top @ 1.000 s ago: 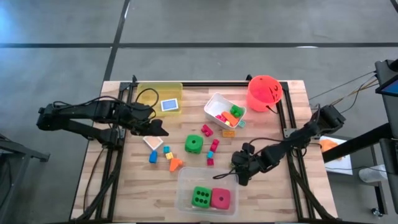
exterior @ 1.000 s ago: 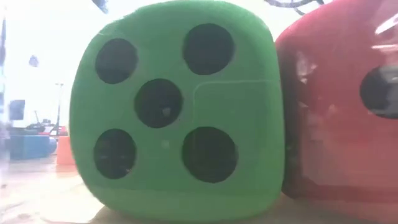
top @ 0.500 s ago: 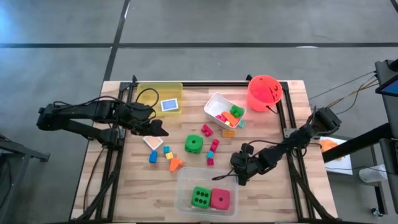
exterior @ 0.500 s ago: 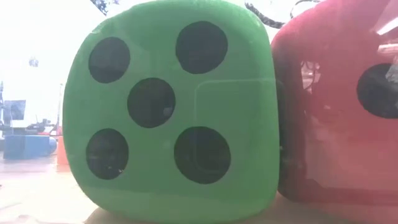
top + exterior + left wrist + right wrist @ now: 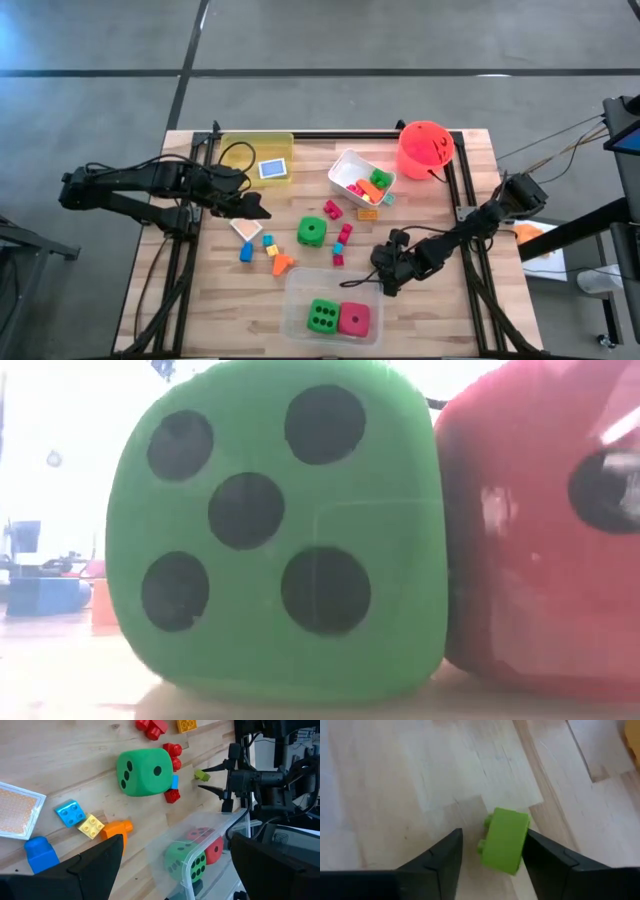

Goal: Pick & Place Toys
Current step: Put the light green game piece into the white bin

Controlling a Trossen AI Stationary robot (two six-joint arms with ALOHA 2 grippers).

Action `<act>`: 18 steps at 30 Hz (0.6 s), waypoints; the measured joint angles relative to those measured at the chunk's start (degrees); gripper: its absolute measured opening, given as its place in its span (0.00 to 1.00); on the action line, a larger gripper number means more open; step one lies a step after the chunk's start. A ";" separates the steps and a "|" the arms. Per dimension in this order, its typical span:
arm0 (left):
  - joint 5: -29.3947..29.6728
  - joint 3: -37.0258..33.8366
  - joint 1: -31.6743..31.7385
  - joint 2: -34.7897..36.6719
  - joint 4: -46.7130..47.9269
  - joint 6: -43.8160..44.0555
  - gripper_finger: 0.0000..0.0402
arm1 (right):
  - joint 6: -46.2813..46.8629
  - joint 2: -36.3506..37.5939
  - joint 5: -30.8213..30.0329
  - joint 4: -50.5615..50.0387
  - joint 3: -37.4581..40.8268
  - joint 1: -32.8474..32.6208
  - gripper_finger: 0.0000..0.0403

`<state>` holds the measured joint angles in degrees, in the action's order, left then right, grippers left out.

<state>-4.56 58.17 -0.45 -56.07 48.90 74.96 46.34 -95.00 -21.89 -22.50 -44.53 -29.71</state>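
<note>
A small green block (image 5: 505, 840) lies on the wooden table, right of the red blocks (image 5: 343, 240). My right gripper (image 5: 492, 855) is open, pointing steeply down, with one finger on each side of the block; it also shows in the high view (image 5: 385, 280). My left gripper (image 5: 175, 865) hangs open above the table's left part (image 5: 252, 208) with nothing between its fingers. Below it lie a beige tile (image 5: 245, 228) and blue, yellow and orange blocks (image 5: 268, 252). A green die (image 5: 312, 232) stands mid-table. Another green die (image 5: 275, 535) and a pink die (image 5: 540, 530) sit in the clear tub (image 5: 300, 285). My right gripper's fingers flank the green block's two sides from above, and the block rests on the table. One finger (image 5: 545, 855) stands right at the block's side; I cannot tell whether it touches. A gap shows between the block and the other finger (image 5: 445, 857).
At the far side stand a yellow tub (image 5: 235, 150) holding a blue tile (image 5: 273, 169), a white tub (image 5: 345, 160) with several blocks, and an orange bucket (image 5: 426, 148). Black rails (image 5: 185, 260) run along the table's left and right sides.
</note>
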 joint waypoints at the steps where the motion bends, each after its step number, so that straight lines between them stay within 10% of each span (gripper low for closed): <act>1: 0.00 0.00 0.00 0.00 0.01 0.00 0.88 | -0.02 0.00 0.07 -0.59 0.04 0.00 0.44; 6: 0.02 0.00 0.00 0.00 -0.24 0.02 0.88 | 0.00 -0.02 0.46 -1.32 0.13 -0.02 0.22; 18: 0.00 0.00 0.00 0.00 -0.23 0.00 0.88 | -0.30 3.74 1.77 -1.77 -0.02 -0.04 0.21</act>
<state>-4.56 58.17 -0.45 -56.07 48.68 74.96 46.04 -91.27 -20.12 -24.27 -44.56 -29.76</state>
